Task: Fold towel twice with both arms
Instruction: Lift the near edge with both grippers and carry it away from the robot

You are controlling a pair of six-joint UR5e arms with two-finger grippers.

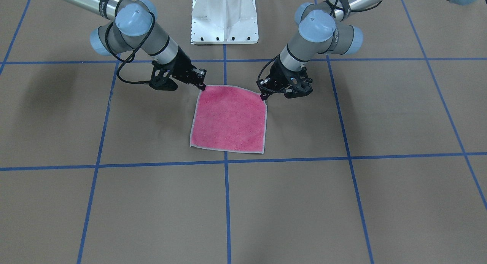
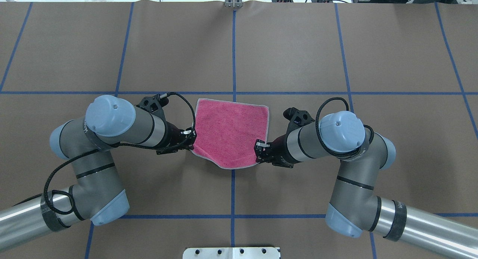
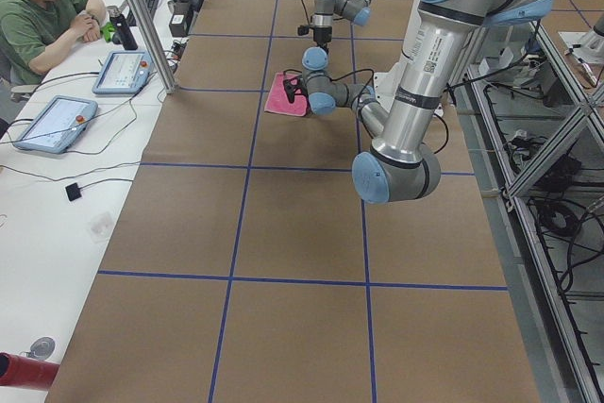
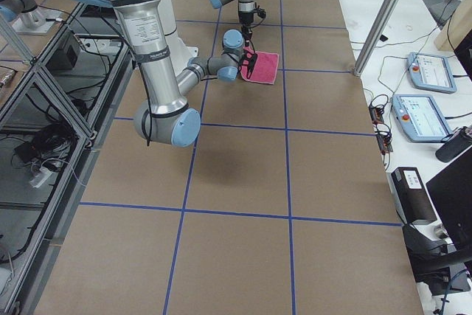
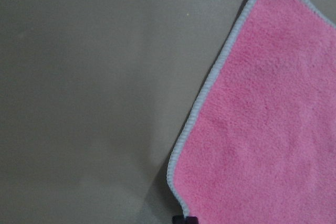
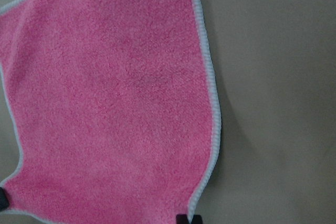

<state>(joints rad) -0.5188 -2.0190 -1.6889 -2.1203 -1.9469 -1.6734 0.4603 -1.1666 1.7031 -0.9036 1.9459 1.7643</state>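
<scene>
Overhead, the towel [image 2: 231,130] is pinched by its near corners, 3 o'clock from the left claw [image 2: 191,134], 9 o'clock from the right claw [image 2: 257,144].

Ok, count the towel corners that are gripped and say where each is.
2, both on the robot-side edge of the towel: one in the fingers of the left gripper, one in those of the right gripper. The two far corners lie free on the table.

Even overhead light; wrist views perhaps soft.
</scene>
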